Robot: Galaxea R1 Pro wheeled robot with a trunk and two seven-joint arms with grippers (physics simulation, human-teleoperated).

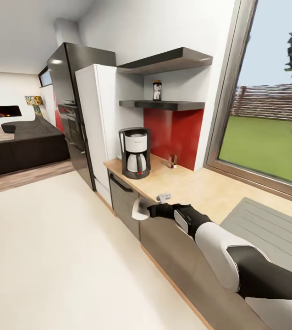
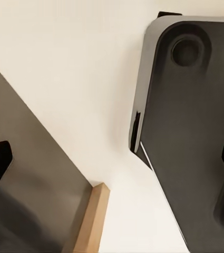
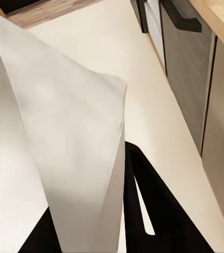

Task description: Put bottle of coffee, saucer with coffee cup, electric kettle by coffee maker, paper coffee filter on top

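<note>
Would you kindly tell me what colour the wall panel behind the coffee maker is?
Red: the wall panel behind the coffee maker shows best in the head view.

From the head cam we look fwd and down along the kitchen countertop [image 1: 201,188] toward the coffee maker [image 1: 135,152], mid-distance. Our right wrist cam sits v. close, facing the floor [image 3: 117,47] and cabinet fronts [image 3: 188,68], shared w/ head view. Left wrist cam faces the floor.

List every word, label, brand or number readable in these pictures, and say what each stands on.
None can be read.
Coffee maker: a faint mark on its white-grey housing, too blurred to read.
Bottle of coffee on the shelf: a white label, too small to read.
Paper coffee filter in the right gripper: blank.
</note>
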